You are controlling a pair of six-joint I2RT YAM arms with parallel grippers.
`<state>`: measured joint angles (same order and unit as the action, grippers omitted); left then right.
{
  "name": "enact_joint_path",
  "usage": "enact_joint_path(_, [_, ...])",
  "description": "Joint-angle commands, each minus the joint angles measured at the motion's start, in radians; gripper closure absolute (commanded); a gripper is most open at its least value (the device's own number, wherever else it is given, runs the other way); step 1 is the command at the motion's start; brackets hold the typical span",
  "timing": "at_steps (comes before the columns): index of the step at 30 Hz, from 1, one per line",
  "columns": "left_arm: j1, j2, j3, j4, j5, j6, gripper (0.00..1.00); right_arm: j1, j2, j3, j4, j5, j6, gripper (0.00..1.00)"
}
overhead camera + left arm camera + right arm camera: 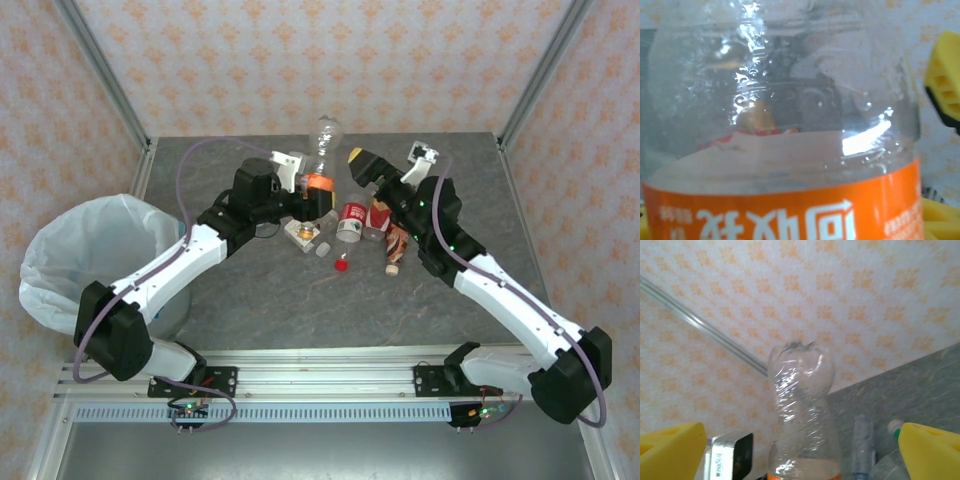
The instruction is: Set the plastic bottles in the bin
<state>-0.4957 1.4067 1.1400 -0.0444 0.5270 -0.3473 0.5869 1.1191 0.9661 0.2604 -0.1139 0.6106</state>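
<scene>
clear bottle (322, 150) sits clamped in our left gripper (311, 191), our right gripper (362, 165) gapes beside it, other bottles (352, 222) and loose caps (341, 265) lie beneath, bin (60, 250) well left.

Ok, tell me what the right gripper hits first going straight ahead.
The right gripper would meet the clear bottle first: it sits centred between the open fingers, seemingly close ahead, though depth is hard to judge.

Bright, even light is washing all views, glare is glinting off the blurred, too-close clear bottle (790, 100) at the left wrist view's centre, with shadows seemingly faint.
</scene>
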Motion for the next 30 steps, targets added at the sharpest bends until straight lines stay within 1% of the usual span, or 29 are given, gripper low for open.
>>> enact_joint_path(1, [0.003,-0.061,-0.017,-0.035,-0.138,-0.012,0.37,0.005,-0.03,-0.042,-0.047,0.142,-0.082,0.01])
enact_joint_path(5, [0.003,-0.105,-0.009,-0.102,-0.287,-0.024,0.39,0.004,-0.044,-0.084,-0.073,0.267,-0.092,0.01])
enact_joint_path(8, [0.003,-0.141,0.013,-0.189,-0.411,-0.031,0.4,0.004,-0.044,-0.107,-0.084,0.321,-0.092,0.01])
enact_joint_path(11, [0.003,-0.181,0.026,-0.247,-0.48,-0.028,0.41,0.003,-0.042,-0.127,-0.084,0.364,-0.09,0.01])
enact_joint_path(16, [0.003,-0.242,0.072,-0.344,-0.574,0.0,0.42,-0.008,-0.035,-0.145,-0.071,0.374,-0.088,0.01])
enact_joint_path(23, [0.003,-0.305,0.149,-0.484,-0.777,0.012,0.44,-0.027,-0.022,-0.168,-0.034,0.374,-0.07,0.01])
enact_joint_path(30, [0.003,-0.374,0.215,-0.589,-0.93,0.071,0.44,-0.047,-0.015,-0.175,-0.03,0.348,-0.053,0.01])
